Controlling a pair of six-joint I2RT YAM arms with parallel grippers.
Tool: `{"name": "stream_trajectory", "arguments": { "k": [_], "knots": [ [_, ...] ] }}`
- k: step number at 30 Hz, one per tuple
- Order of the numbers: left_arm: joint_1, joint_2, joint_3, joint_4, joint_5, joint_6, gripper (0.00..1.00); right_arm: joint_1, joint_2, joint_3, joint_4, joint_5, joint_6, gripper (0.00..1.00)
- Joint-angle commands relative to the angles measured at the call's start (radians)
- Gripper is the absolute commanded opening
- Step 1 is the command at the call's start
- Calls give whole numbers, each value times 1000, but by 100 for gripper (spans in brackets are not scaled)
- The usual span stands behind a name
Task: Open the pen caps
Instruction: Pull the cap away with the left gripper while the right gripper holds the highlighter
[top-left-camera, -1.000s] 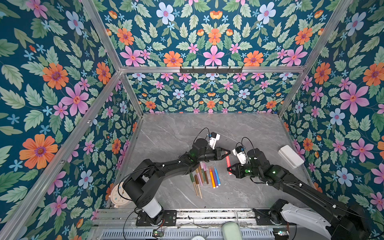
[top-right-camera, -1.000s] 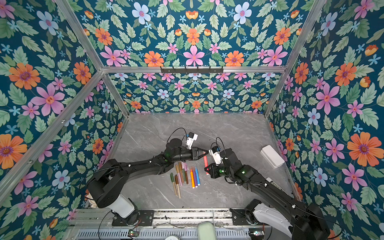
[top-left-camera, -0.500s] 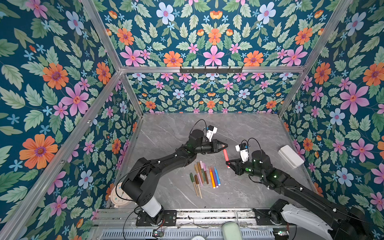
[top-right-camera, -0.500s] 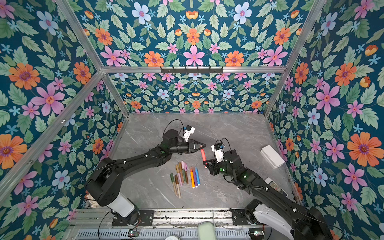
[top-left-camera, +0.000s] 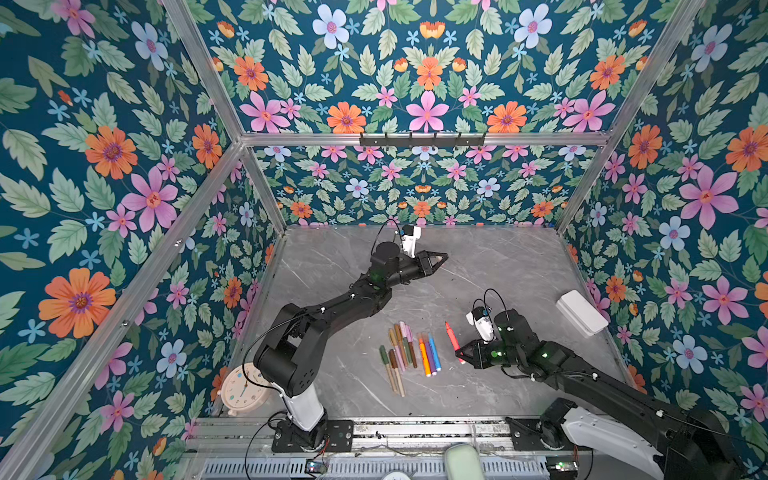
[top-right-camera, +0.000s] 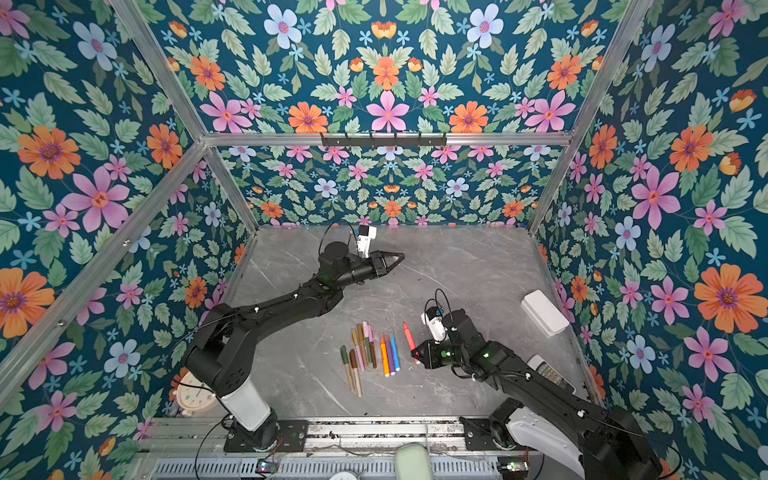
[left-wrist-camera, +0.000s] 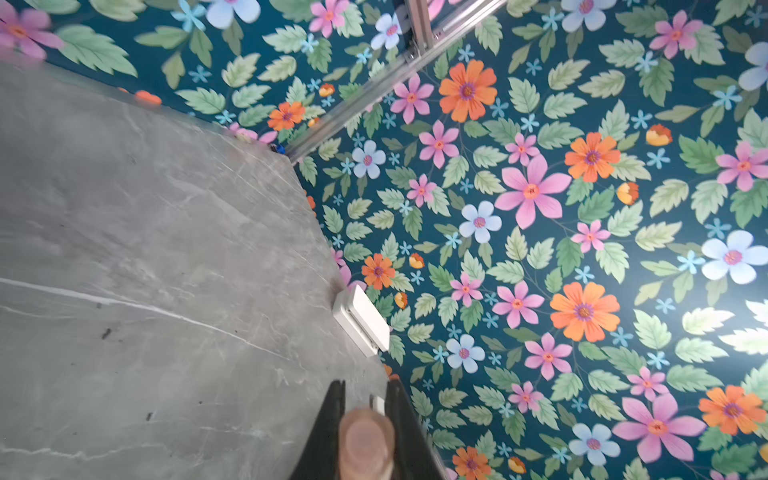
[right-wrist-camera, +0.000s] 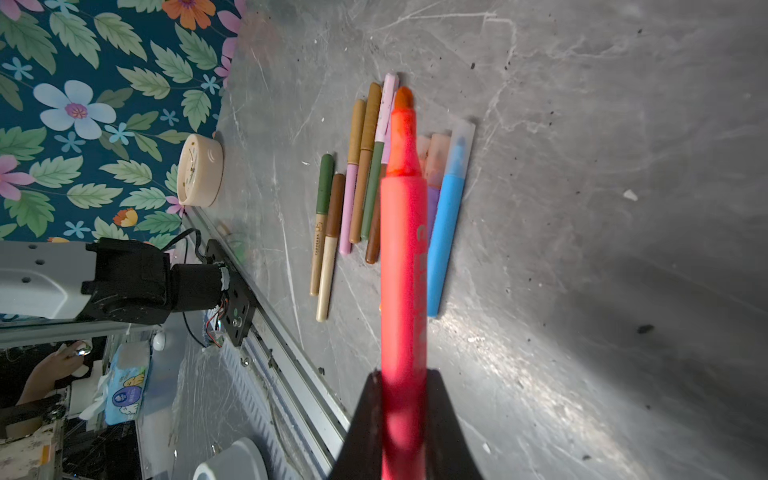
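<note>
1. Separation of the first cap looks done. We see the right gripper (top-left-camera: 459, 354) clamped on the barrel of the slim red plastic marker (top-left-camera: 452, 337), whose tip stands bare beyond the jaws.
2. The left gripper (top-left-camera: 441, 258) is closed around a short pale pinkish plastic cap (left-wrist-camera: 366, 440). It is well apart from the right gripper, above the grey marble-look tabletop (top-left-camera: 498, 270).
3. The row of nine other slim markers (top-left-camera: 409, 353) lies just beside the right gripper's tips, seemingly all capped.
4. Next, we judge, both loads need setting down clear of that row. After that comes a grip on a capped marker, barrel in one gripper and cap in the other.
</note>
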Motion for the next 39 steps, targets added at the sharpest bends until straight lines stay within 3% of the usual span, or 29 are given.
{"name": "stream_trajectory", "arguments": {
  "k": [1,7,10,13,24,30,34,39],
  "knots": [
    [41,-5,15,-192,-105,117,0,0,-17,8,-59,52,-4,0],
    [98,69,82,-710,-438,402,0,0,-70,-2,-132,178,5,0],
    [100,132,113,-850,-596,470,0,-1,-74,-10,-121,184,11,0],
    [98,179,135,-905,-685,503,0,-1,-54,-1,-117,182,9,0],
    [96,268,206,-996,-777,574,5,0,-42,2,-118,189,9,0],
    [97,275,202,-992,-776,576,21,0,-45,9,-138,208,6,0],
    [96,269,197,-979,-756,574,25,-1,-58,10,-144,229,7,0],
    [95,242,186,-967,-752,576,40,-2,-81,28,-180,274,7,0]
  ]
}}
